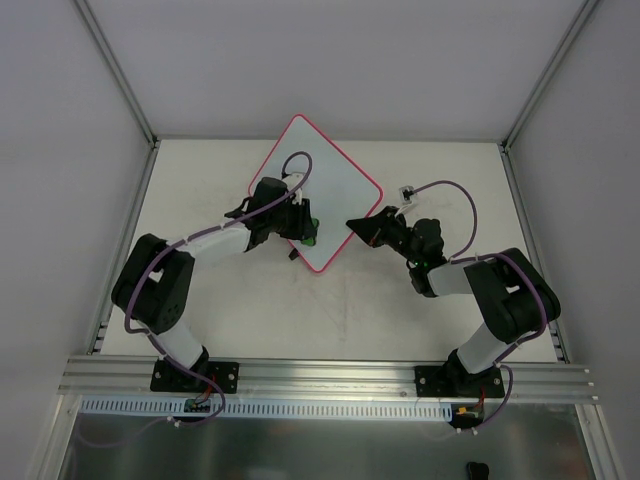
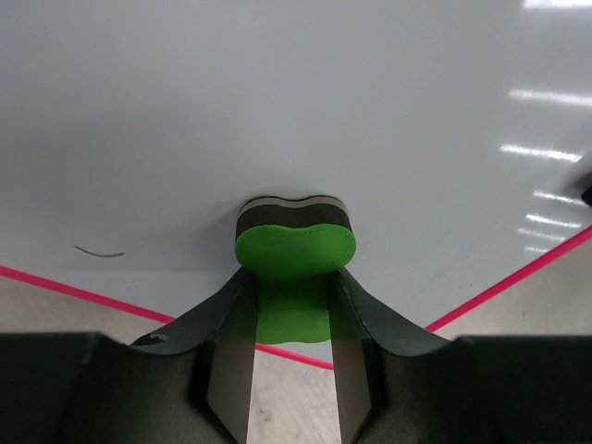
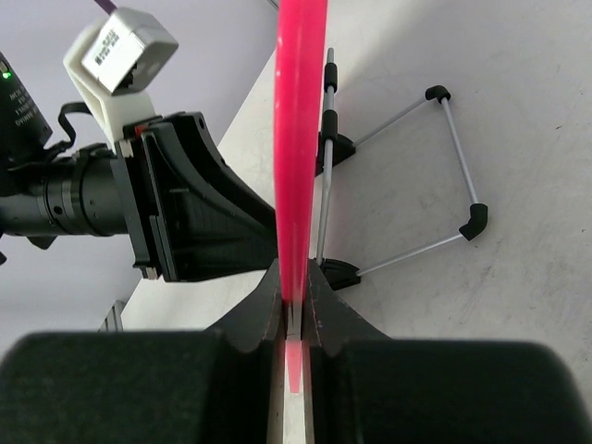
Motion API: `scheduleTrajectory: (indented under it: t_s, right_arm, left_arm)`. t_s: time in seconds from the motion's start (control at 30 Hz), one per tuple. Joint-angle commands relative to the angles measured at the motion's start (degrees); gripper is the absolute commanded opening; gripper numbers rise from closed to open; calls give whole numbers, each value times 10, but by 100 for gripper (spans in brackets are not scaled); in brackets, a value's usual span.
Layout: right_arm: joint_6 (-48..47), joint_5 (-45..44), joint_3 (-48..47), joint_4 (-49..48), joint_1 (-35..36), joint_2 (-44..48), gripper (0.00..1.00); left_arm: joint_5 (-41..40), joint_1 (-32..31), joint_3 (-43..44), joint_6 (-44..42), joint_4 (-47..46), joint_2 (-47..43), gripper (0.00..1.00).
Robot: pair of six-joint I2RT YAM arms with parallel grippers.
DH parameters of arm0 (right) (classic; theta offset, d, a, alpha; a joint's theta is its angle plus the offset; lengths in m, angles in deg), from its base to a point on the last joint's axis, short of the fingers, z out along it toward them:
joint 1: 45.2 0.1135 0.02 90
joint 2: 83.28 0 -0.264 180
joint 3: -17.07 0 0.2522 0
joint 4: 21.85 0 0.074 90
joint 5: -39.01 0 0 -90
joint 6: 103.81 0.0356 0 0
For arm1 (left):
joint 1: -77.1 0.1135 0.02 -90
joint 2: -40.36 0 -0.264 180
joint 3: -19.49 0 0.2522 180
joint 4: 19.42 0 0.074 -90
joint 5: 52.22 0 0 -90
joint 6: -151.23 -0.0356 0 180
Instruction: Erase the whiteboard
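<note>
A green bone-shaped eraser [image 2: 294,248] with a dark felt layer sits over the middle of the pale bench [image 1: 400,310]. An aluminium rail [image 1: 330,372] runs along the bench's near edge; grey walls [image 1: 60,150] enclose its other sides.

Left arm [image 1: 160,285] elbow bent, reaching forward-right, left gripper [image 1: 306,230] jaws clamped on green eraser [image 2: 296,248]; right arm [image 1: 500,300] elbow folded, reaching forward-left, right gripper [image 1: 352,225] low, jaws pinched tight on whiteboard [image 3: 301,111] edge, grippers facing each other.
</note>
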Motion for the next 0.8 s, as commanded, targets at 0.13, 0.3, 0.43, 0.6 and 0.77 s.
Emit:
scheduleTrajectory:
  t_s: [0.13,0.3,0.43,0.6,0.77]
  right_arm:
    - [9,60,-21,-175,18,20,0]
    - [9,61,-21,-175,19,20,0]
    - [9,60,-21,-175,19,21,0]
    - [9,60,-20,-175,19,22,0]
    - [10,60,-21,-175,18,22,0]
  left_arm:
    - [-31,8,59,-18,-30,32,0]
    - [6,53,60,-8,-37,41,0]
    - [12,67,39,-12,-45,37,0]
    - [41,96,-2,9,-80,44,0]
    - [33,115,-5,7,-85,69,0]
